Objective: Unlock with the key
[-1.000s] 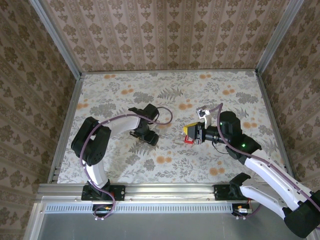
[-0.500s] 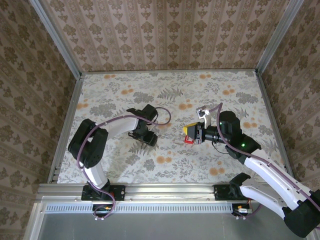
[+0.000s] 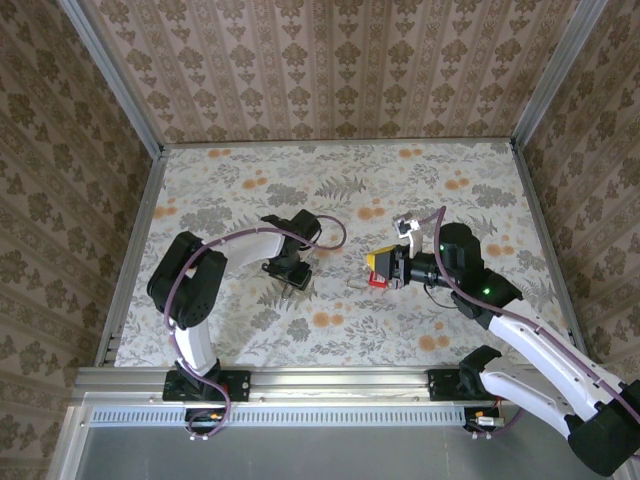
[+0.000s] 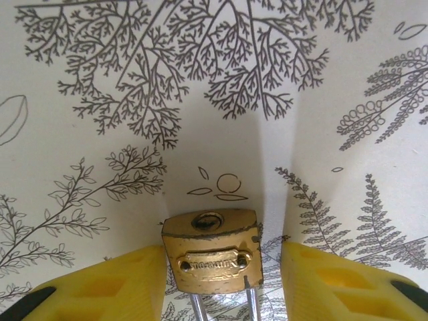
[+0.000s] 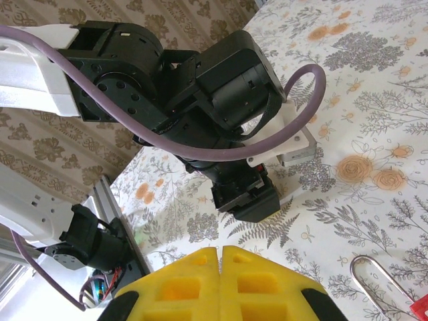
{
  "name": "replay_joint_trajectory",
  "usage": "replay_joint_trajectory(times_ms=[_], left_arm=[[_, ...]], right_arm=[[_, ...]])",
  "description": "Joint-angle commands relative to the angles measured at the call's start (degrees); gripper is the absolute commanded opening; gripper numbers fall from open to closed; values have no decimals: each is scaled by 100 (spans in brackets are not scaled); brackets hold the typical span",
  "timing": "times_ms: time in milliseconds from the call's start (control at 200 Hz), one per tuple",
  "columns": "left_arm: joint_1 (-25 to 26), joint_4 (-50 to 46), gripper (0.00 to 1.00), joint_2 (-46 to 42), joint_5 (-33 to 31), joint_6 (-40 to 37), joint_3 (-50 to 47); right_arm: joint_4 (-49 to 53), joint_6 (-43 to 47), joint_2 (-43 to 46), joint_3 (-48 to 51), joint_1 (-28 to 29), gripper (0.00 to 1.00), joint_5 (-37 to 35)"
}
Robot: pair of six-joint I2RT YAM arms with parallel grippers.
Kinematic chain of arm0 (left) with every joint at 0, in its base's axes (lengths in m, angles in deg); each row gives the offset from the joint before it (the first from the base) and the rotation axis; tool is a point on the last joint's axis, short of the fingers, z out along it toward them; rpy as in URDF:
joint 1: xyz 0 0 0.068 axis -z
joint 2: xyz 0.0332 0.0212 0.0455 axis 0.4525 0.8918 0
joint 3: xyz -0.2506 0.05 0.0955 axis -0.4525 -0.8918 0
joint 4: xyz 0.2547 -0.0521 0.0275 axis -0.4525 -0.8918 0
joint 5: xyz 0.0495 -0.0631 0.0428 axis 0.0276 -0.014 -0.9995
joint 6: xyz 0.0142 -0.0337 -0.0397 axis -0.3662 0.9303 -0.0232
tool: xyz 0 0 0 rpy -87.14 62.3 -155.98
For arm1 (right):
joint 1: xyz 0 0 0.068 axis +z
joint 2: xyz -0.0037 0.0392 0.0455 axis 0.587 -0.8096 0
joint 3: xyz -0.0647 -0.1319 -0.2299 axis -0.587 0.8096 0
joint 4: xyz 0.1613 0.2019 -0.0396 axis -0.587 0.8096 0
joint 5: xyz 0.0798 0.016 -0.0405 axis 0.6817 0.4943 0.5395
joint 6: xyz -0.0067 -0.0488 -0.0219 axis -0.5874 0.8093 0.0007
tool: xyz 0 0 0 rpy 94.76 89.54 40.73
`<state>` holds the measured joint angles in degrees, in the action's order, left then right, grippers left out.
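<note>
A brass padlock (image 4: pixel 212 251) lies on the floral tabletop, keyhole end away from the wrist and its silver shackle toward it. My left gripper (image 4: pixel 221 264) is open around it. The left yellow finger (image 4: pixel 114 281) is right against the lock's side, and the right finger (image 4: pixel 334 277) stands a small gap off. In the top view the left gripper (image 3: pixel 290 272) covers most of the lock. A red padlock, with a long silver shackle, lies on the table beside my right gripper (image 5: pixel 221 251). That gripper is shut with nothing seen between its fingers.
The left arm's black wrist and purple cable (image 5: pixel 221 100) hang in front of the right gripper. Patterned walls and metal rails (image 3: pixel 130 250) enclose the table. Bare floral surface (image 3: pixel 400 190) stretches behind both grippers.
The left gripper's fingers have narrowed around the padlock and its wrist has shifted slightly. The right arm and the red padlock have not moved.
</note>
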<state>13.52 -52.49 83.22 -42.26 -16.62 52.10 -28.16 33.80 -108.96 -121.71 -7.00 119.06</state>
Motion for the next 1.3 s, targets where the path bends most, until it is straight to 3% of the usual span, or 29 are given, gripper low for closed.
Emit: replay_joint_trajectory(times_ms=[0,260,565,715,1070,1295], left_arm=[[-84,81,49,96,-132,8,49],[-114,278,46,114,-80,130,-37],[-201,458,32,100,-127,171,-186],[-205,458,31,-12,-162,63,-223],[7,760,31,-859,-223,-218,-413],[308,1293,30,-1564,-590,-304,-802]], right_arm=[[-69,-34,122,91,-30,0,100],[-40,-36,153,101,-30,0,80],[-8,-34,154,71,-30,0,70],[7,-49,151,91,-30,0,26],[25,-130,149,124,-30,0,-71],[47,-243,202,137,-29,0,-253]])
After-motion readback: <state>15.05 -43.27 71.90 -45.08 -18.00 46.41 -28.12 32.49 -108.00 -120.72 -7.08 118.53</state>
